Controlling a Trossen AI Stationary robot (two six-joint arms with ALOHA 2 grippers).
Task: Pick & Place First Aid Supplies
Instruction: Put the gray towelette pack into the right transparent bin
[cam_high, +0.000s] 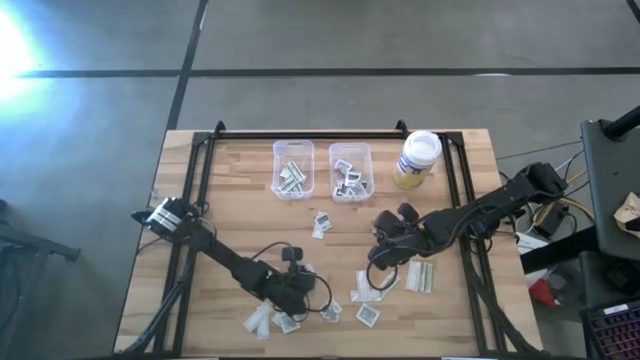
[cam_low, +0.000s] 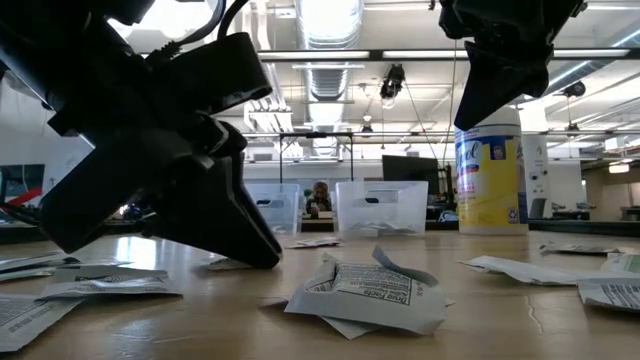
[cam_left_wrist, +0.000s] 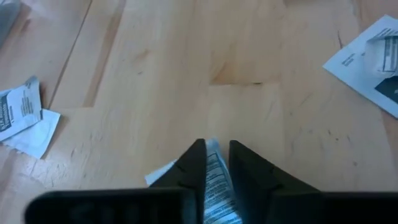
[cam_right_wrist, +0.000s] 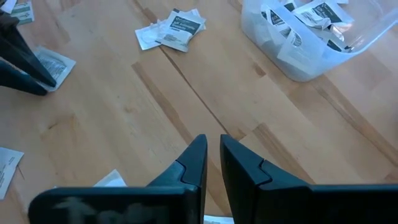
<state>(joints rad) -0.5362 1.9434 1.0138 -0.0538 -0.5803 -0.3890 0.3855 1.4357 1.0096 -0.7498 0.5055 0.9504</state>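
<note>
Small white printed packets, the first aid supplies, lie scattered over the wooden table's near half (cam_high: 368, 315) (cam_high: 420, 275) (cam_high: 322, 224); more fill two clear bins (cam_high: 293, 168) (cam_high: 350, 170) at the back. My left gripper (cam_high: 303, 293) is down at the table near the front edge, closing on one packet (cam_left_wrist: 217, 180). My right gripper (cam_high: 385, 247) hangs above the table right of centre, shut (cam_right_wrist: 213, 152) with nothing between its fingers. The right wrist view shows the left fingers (cam_right_wrist: 18, 68) on that packet (cam_right_wrist: 56, 62). My left gripper is closing on a white printed packet (cam_left_wrist: 214, 163) between its two fingers. The fingers (cam_low: 255, 245) slant down onto it from the table's left side, their tips at the tabletop. One corner of the packet (cam_left_wrist: 163, 177) sticks out beside a finger. The packet is still down at the table.
A yellow jar with a white lid (cam_high: 417, 158) stands at the back right beside the bins. A crumpled packet (cam_low: 365, 295) lies close in the low view. Bare wood (cam_high: 250, 215) stretches between the bins and the left arm. Black frame rails (cam_high: 195, 190) run along the table's sides.
</note>
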